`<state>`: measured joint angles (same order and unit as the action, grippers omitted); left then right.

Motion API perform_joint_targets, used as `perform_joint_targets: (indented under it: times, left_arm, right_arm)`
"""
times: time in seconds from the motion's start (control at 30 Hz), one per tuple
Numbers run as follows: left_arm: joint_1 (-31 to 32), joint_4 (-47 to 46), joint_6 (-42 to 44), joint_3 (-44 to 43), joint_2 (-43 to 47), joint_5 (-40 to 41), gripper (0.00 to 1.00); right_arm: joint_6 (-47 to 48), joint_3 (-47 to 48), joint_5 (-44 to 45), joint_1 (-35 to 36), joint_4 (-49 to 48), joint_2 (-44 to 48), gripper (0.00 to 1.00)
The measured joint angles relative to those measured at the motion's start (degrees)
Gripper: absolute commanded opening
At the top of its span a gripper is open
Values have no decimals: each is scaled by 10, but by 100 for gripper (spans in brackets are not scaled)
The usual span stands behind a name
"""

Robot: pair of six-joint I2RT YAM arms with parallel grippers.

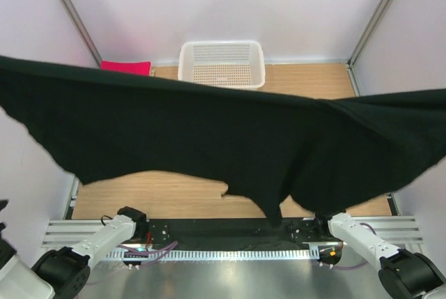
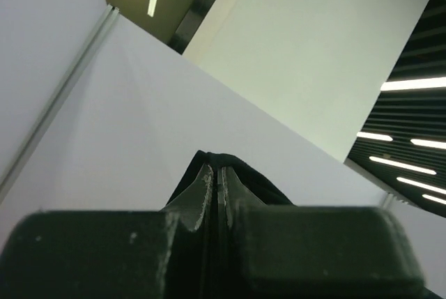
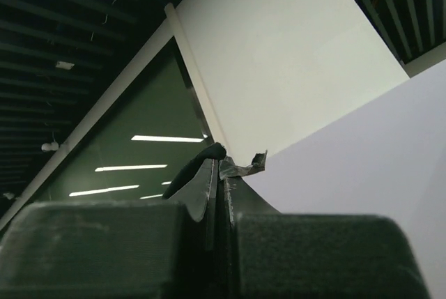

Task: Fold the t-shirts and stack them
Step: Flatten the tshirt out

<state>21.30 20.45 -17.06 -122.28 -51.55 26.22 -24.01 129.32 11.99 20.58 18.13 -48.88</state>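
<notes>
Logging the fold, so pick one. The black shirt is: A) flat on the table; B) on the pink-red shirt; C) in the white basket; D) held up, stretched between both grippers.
D: the black shirt hangs spread across the top view, with the left gripper and the right gripper each shut on its cloth.

Low in the top view, the left arm (image 1: 104, 238) and right arm (image 1: 362, 236) wore white shells over fat black round joints, purple cables (image 1: 150, 249) looping by the left base. In the wrist views, the left gripper (image 2: 217, 173) and right gripper (image 3: 217, 170) were blocky matte black, finger edges scuffed pale.
</notes>
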Motion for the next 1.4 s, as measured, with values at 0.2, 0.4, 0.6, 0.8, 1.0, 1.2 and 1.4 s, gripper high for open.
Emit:
perform_joint_targets:
  times: [0.2, 0.4, 0.6, 0.8, 1.0, 1.2, 1.4]
  left_arm:
    - [0, 13, -42, 26, 37, -7, 1]
    - [0, -9, -63, 207, 48, -5, 0]
    - [0, -27, -45, 399, -44, 4, 0]
    - [-7, -66, -8, 550, -191, 24, 0]
    - [-18, -136, 40, 567, -336, 39, 0]
    - [-81, -159, 35, 483, -472, 30, 0]
    - [-133, -156, 27, 414, -545, 22, 0]
  right_arm:
    - [-72, -70, -14, -8, -9, 25, 1]
    - [-90, -224, -9, -8, -12, 25, 1]
    - [-15, -460, 49, -8, -26, 24, 1]
    - [62, -711, 140, -8, -80, -7, 1]
    - [138, -791, 191, -20, -158, -146, 1]
    - [177, -789, 201, -67, -246, -263, 1]
    - [196, -733, 186, -73, -289, -372, 1]
